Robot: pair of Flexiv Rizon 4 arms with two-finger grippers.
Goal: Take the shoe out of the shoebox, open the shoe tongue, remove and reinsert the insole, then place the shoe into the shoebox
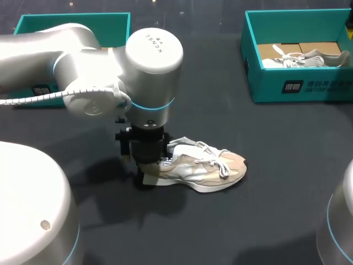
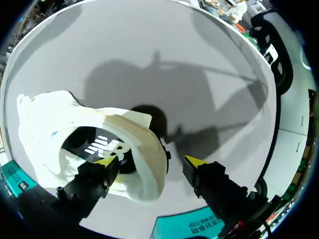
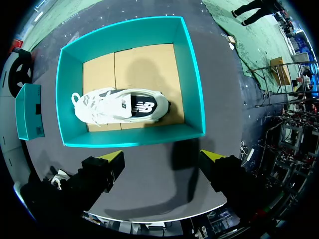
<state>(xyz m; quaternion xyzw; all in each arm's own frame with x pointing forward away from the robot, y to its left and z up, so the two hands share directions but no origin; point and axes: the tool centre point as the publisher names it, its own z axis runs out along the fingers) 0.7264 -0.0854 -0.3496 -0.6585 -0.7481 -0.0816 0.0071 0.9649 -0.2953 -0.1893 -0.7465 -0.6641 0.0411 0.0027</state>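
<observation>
Shoe [image 1: 201,168] lies crosswise, toe pointing right, heel at left jaws.

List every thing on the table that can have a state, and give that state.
shoebox: open, no lid on it.
second shoe: lying inside the shoebox.
shoe on the table: outside the shoebox, laces up.
left gripper: open, one finger inside that shoe's heel opening.
right gripper: open, above the shoebox.
</observation>
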